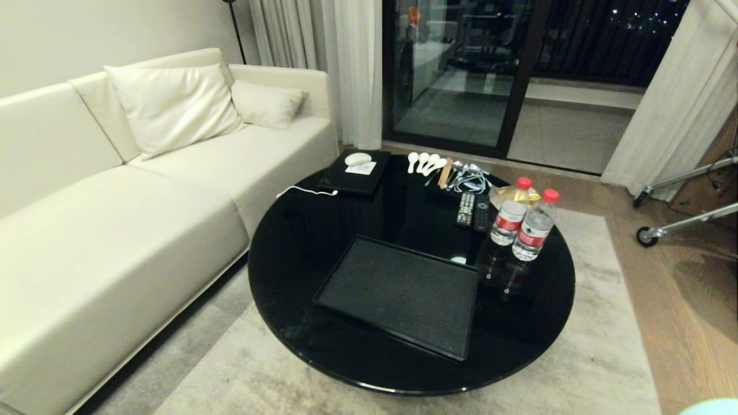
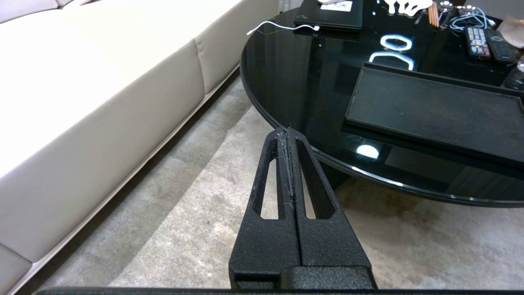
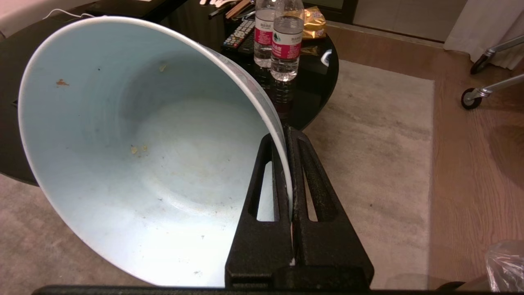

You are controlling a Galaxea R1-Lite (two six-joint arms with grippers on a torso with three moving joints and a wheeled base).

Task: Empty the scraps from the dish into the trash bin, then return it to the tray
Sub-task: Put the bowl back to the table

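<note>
My right gripper (image 3: 286, 135) is shut on the rim of the dish (image 3: 143, 143), a white bowl with a pale bluish inside, held tilted over the rug beside the table. Only a few tiny orange specks (image 3: 62, 83) cling to its inside; the scraps themselves are out of view. A pale edge of the dish (image 1: 715, 407) shows at the head view's lower right corner. The crinkled clear liner of the trash bin (image 3: 505, 264) peeks in at the right wrist view's lower right corner. The black tray (image 1: 398, 294) lies bare on the round black table (image 1: 288, 248). Over the rug by the sofa, my left gripper (image 2: 286, 132) is shut with nothing in it.
Two water bottles (image 1: 522, 219), remotes (image 1: 473, 210), spoons (image 1: 424, 162) and a black slab (image 1: 353, 173) stand on the table's far half. A cream sofa (image 1: 115, 202) runs along the left. A wheeled metal stand (image 1: 680, 219) is on the wood floor at right.
</note>
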